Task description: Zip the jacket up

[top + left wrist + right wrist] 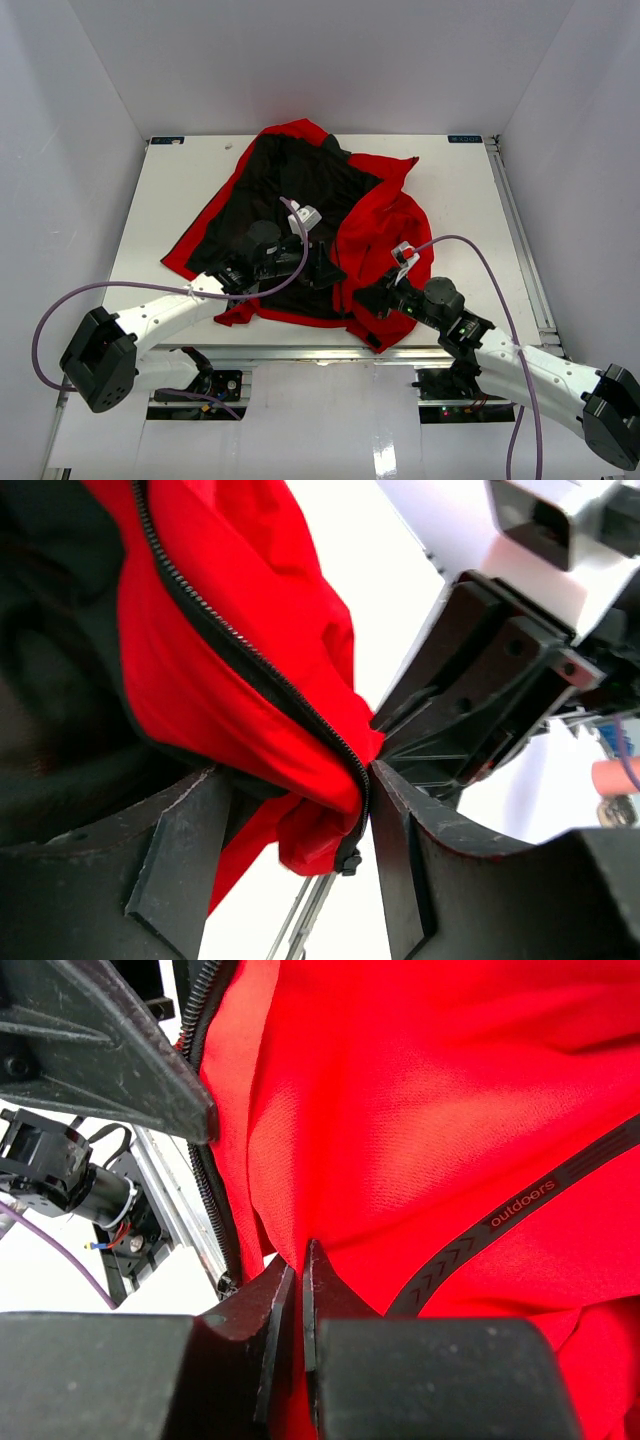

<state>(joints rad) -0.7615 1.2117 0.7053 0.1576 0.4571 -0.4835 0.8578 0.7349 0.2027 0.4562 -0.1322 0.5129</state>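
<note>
Jacket (pixel 385 225): lying spread open, black lining up, on the white table (pixel 470 200), toward its near edge. Left gripper (pixel 295 780): jaws standing wide apart, red hem and zipper (pixel 250 665) end sitting between them, brushing one finger. Right gripper (pixel 300 1265): jaws pressing together, pinching the red fabric.

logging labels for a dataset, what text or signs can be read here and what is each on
"outdoors", after a row of chevrons: on the dark strip across the bright red fabric jacket.
Small dark tags at the white table's far corners: too small to read.
</note>
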